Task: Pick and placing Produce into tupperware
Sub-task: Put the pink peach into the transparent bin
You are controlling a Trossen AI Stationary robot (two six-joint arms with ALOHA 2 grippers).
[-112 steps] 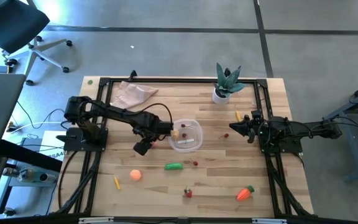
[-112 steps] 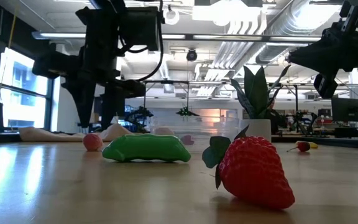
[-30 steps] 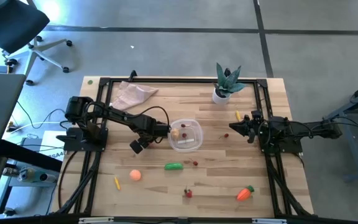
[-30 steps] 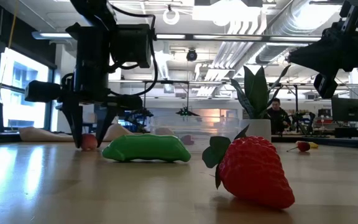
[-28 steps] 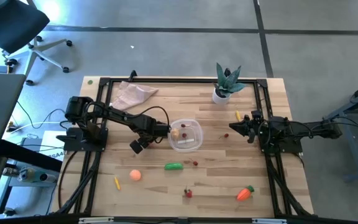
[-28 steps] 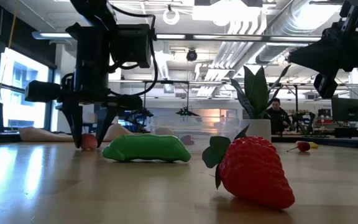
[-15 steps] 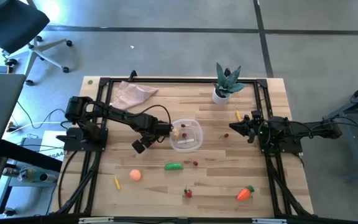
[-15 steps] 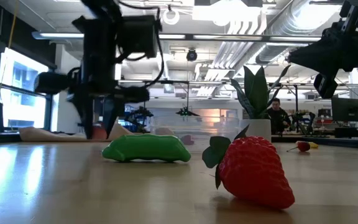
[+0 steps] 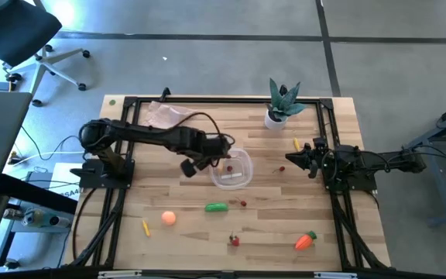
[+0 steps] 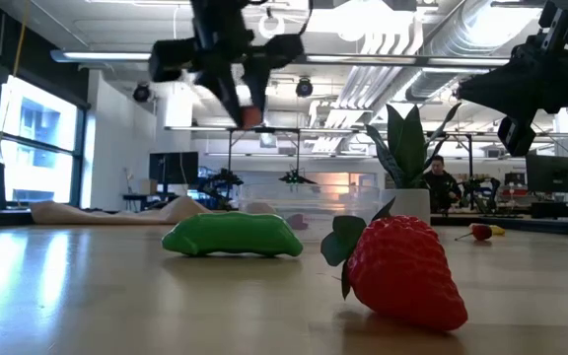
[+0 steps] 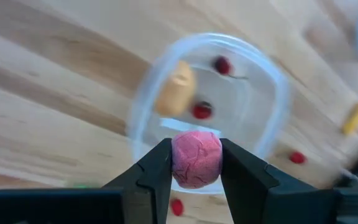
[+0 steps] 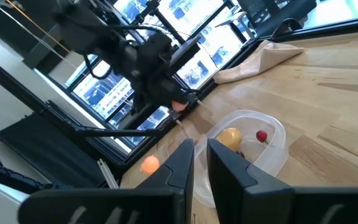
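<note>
Now the left gripper (image 11: 196, 163) hangs above the small round clear plastic tupperware (image 9: 231, 169) near tabletop centre, fingers clamped on a small pink-red round produce piece (image 11: 196, 158). Right gripper (image 12: 199, 163) waits by the right edge, fingers w/ a narrow gap, holding nothing.

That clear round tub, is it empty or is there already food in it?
Not empty. The tupperware holds a tan piece and two small red pieces. The left gripper holds a pink ball above it.

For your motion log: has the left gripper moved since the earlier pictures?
Yes. In the high view the left gripper, shut on a pink ball, has moved from left of the tupperware to its upper-left rim, nearer the plant.
</note>
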